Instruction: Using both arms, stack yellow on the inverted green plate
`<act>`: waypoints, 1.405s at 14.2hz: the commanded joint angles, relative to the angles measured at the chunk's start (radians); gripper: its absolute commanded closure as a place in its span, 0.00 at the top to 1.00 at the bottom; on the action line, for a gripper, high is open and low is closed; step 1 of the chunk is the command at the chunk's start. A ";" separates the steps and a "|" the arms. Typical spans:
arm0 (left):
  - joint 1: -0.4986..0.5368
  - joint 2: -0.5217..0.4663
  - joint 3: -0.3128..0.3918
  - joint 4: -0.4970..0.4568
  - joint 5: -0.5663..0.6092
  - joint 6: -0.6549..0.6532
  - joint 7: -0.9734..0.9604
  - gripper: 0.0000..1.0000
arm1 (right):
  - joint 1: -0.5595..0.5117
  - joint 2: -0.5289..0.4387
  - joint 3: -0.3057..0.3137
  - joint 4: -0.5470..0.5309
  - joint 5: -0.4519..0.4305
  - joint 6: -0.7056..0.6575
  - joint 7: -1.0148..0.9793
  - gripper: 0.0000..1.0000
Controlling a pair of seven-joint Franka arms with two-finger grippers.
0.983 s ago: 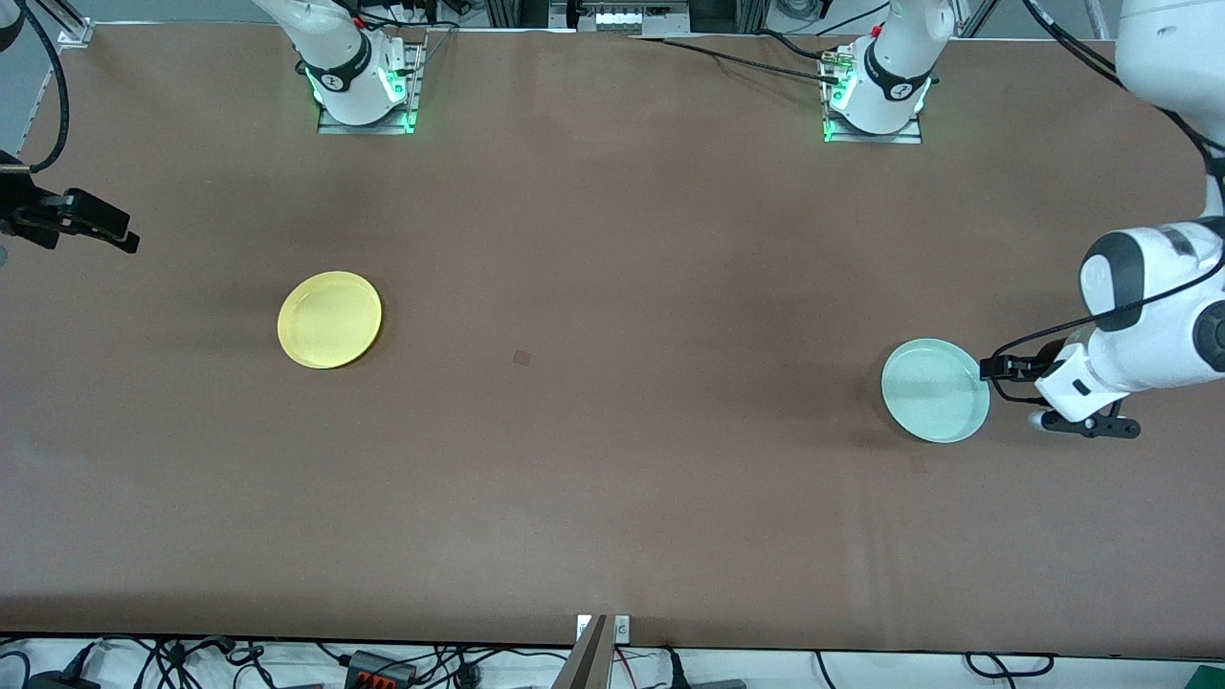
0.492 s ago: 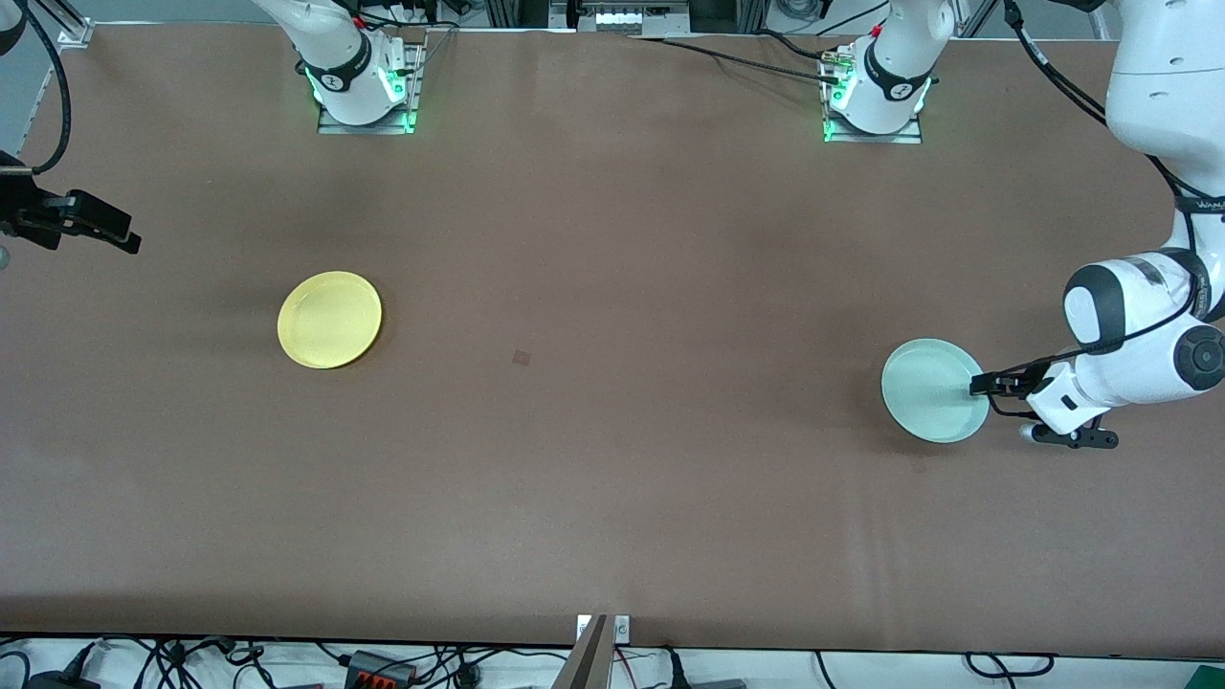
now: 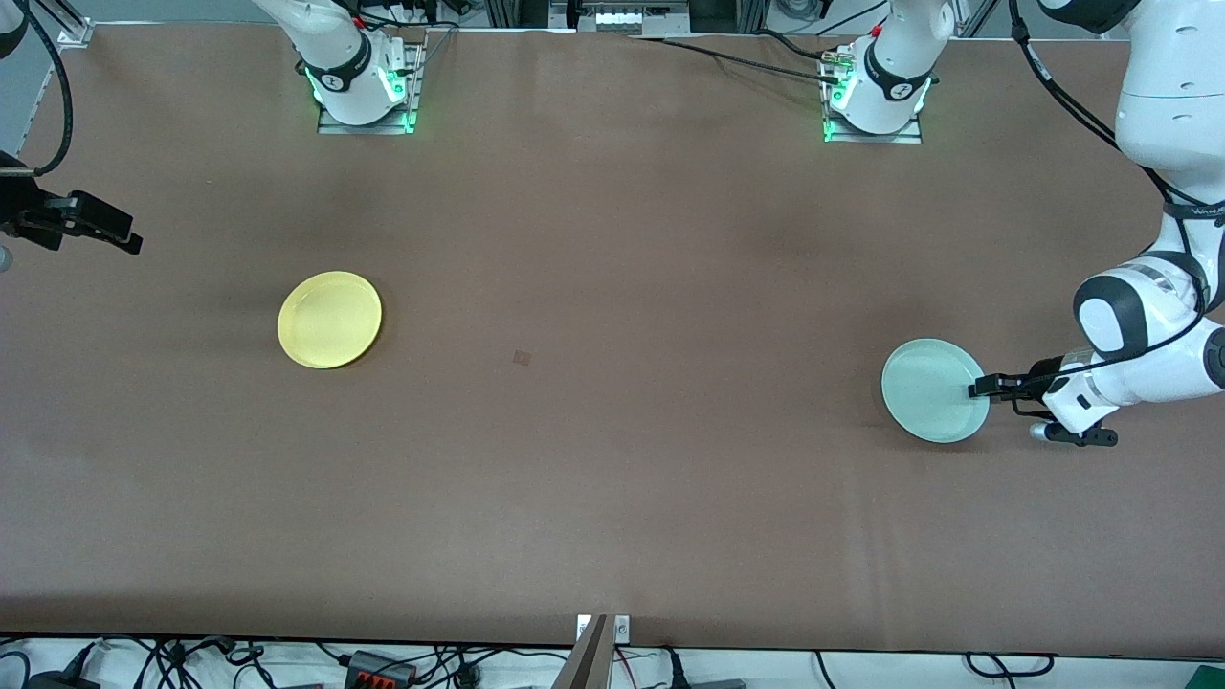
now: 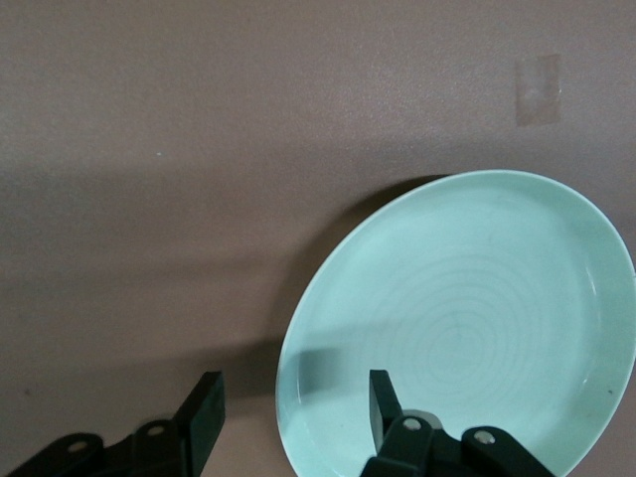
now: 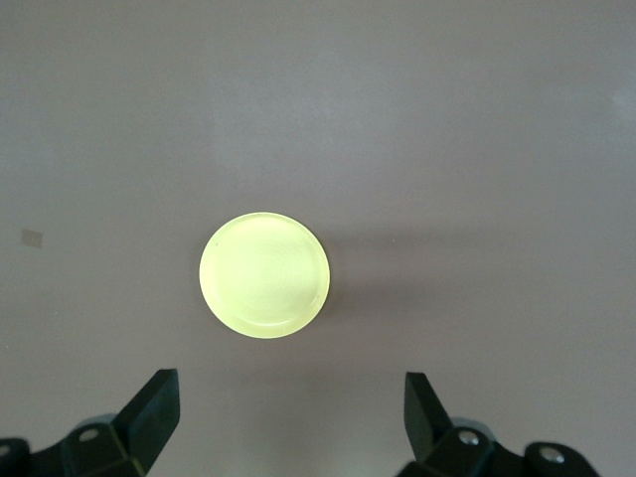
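The pale mint-green plate (image 3: pixel 935 389) lies right side up on the brown table toward the left arm's end. My left gripper (image 3: pixel 978 389) is open at the plate's rim, one finger over the plate and one outside it. In the left wrist view the plate (image 4: pixel 467 318) fills the lower part, its rim between my open fingers (image 4: pixel 295 422). The yellow plate (image 3: pixel 329 319) lies right side up toward the right arm's end. My right gripper (image 3: pixel 120 237) is open and empty, held high at the table's end; its wrist view shows the yellow plate (image 5: pixel 263 275) well apart from it (image 5: pixel 290 412).
The two arm bases (image 3: pixel 362 81) (image 3: pixel 876 91) stand along the table's edge farthest from the front camera. A small dark mark (image 3: pixel 522 357) lies on the table between the plates. A metal post (image 3: pixel 595 651) stands at the table edge nearest the front camera.
My left arm has come down and shifted its gripper onto the green plate's rim. The right arm and both plates have not moved.
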 commanded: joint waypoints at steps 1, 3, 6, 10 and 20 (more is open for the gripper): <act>0.009 0.032 -0.011 0.028 -0.033 0.018 0.033 0.45 | -0.004 -0.006 0.003 -0.007 -0.001 -0.002 -0.012 1.00; 0.009 0.035 -0.011 0.028 -0.033 0.024 0.033 0.27 | -0.004 -0.006 0.003 -0.007 -0.001 -0.002 -0.012 1.00; 0.010 0.035 -0.011 0.028 -0.031 0.020 0.034 0.01 | -0.004 -0.006 0.003 -0.007 -0.001 -0.004 -0.012 1.00; -0.002 -0.026 -0.012 0.029 -0.020 -0.003 0.022 0.01 | -0.004 0.005 0.003 -0.009 -0.001 -0.002 -0.012 1.00; -0.233 -0.118 -0.014 0.331 0.216 -0.501 -0.214 0.01 | -0.021 0.146 0.003 -0.007 0.003 -0.001 -0.013 1.00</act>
